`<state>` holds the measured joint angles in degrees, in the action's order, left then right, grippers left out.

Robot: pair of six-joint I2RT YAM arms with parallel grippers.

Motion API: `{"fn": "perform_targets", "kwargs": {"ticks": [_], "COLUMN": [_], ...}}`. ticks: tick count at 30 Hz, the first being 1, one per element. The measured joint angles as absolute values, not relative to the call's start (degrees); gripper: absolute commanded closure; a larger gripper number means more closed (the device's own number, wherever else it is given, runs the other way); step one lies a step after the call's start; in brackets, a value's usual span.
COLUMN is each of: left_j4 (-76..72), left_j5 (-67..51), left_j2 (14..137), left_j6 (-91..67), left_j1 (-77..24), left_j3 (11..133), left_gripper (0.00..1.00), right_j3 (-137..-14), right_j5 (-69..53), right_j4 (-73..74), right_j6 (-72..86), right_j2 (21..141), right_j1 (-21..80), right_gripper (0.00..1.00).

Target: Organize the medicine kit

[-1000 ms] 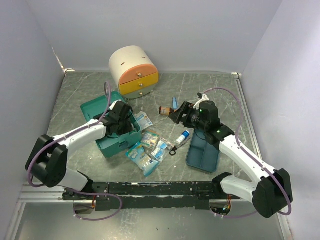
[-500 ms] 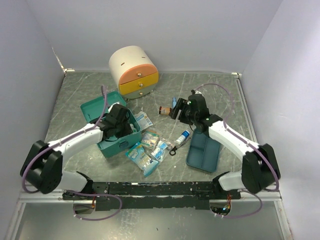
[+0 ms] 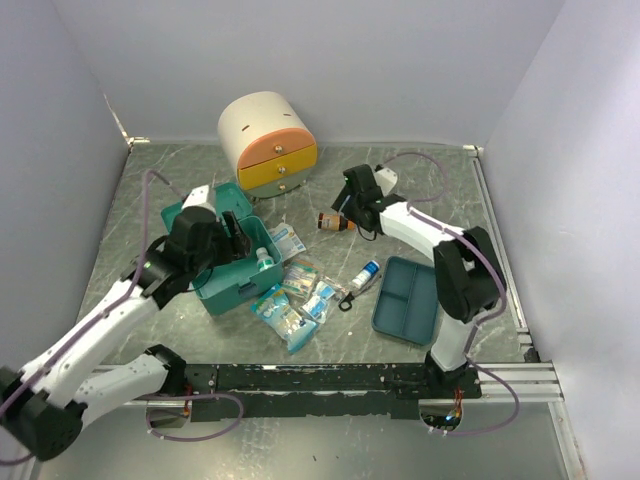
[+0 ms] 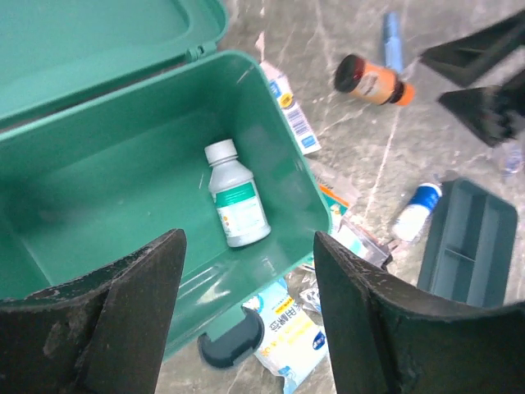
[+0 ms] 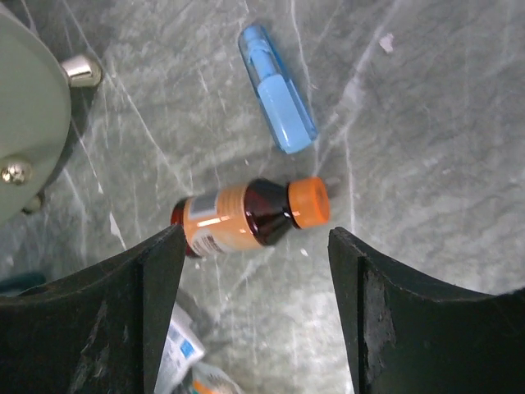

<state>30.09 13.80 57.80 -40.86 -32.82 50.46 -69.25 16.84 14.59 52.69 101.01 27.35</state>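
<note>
Currently your left hand point(image 4: 246, 238) wide above medicine kit point(image 4: 98, 180), white bottle point(image 4: 236, 205) inside; right hand point(image 5: 254, 234) wide over amber bottle point(image 5: 246, 215) near kit.

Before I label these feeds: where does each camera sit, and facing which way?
Top external: high behind left arm and right arm, both showing, facing down at the table.
Left wrist: over the open medicine kit, facing down; left gripper shows.
Right wrist: over the amber bottle, facing down; right gripper shows.
Wrist views share that bottle.
</note>
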Motion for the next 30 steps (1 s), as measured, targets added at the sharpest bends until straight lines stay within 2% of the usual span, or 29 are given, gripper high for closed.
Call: {"fn": "perform_targets", "kwargs": {"ticks": [7,12,25,30], "left_j4": [27.2,27.3,27.2,27.2], "left_j5": [12.8,12.7,12.3,12.3], "left_j2": [44.4,44.5,42.2,41.8], "left_j6": [-36.6,-35.5,-35.2,-35.1], "left_j1": [-32.8,-32.8,-32.9,-33.3], "left_j3": [45.3,45.0,45.0,45.0], "left_gripper": [0.15,0.15,0.15,0.15], "right_j3": [-80.2,-82.6,-81.8,-81.0], "right_j5": [22.4,23.7,23.0,21.6], "right_j4": [19.9,23.1,25.5,25.4], "right_j6": [57.9,59.4,57.6,55.9], "right_j2": [111.7,115.1,115.2,115.2], "right_j1": [30.1,30.9,31.1,31.1], "right_gripper": [0.27,0.27,0.28,0.36]}}
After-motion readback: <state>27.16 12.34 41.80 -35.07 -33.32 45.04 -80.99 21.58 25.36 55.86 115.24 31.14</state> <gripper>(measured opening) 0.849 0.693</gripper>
